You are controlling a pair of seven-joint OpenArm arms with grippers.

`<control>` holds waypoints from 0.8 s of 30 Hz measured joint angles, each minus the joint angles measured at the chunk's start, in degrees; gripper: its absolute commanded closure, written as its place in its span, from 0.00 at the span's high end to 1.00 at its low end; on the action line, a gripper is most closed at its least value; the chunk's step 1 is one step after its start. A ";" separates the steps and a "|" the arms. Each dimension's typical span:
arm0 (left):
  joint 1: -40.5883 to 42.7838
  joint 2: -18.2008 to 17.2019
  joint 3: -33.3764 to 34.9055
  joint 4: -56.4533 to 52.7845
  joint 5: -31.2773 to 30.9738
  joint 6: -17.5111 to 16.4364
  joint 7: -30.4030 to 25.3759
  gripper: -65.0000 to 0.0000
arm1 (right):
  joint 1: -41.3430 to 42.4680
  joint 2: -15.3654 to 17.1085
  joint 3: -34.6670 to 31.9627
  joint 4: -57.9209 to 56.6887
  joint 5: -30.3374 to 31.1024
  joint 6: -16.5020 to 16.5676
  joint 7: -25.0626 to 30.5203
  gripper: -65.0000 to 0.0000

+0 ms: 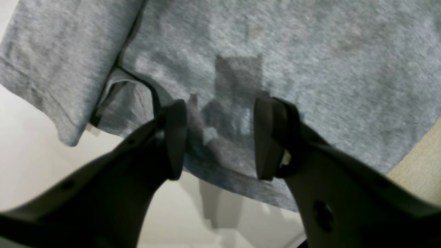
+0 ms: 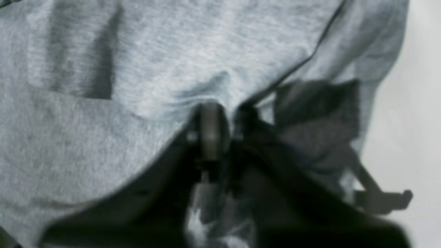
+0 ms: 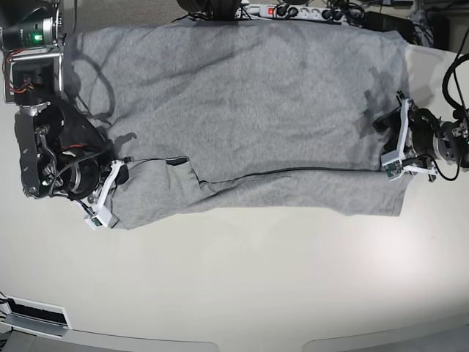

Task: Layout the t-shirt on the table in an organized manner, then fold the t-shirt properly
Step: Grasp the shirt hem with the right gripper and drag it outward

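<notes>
Your t-shirt (image 3: 242, 103) lies spread flat on the counter (image 3: 242, 286), taking up the far half of it, with its near long edge folded over into a narrow band that runs between your two arms. A sleeve (image 3: 157, 192) sticks out toward the near side at the right-arm end.

Right fingers (image 2: 220, 120): nearly closed, pinching a small ridge of the grey cloth at the edge by the sleeve; fabric bunches just above the tips. That wrist view is blurry, so finer detail is not readable.

Left fingers (image 1: 220, 134): partly apart, hovering above the shirt near the opposite end. Cloth lies well below the two pads (image 1: 175, 137), not between them, so nothing is gripped there. In the left wrist view, the gripper's shadow falls on the fabric right between the tips.

Cables and a power strip (image 3: 293, 11) lie beyond the far edge.
</notes>
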 measured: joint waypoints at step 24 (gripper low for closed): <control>0.02 0.00 0.00 0.00 0.02 0.00 0.42 0.49 | 6.64 -0.02 0.00 0.00 14.40 8.37 -14.91 0.26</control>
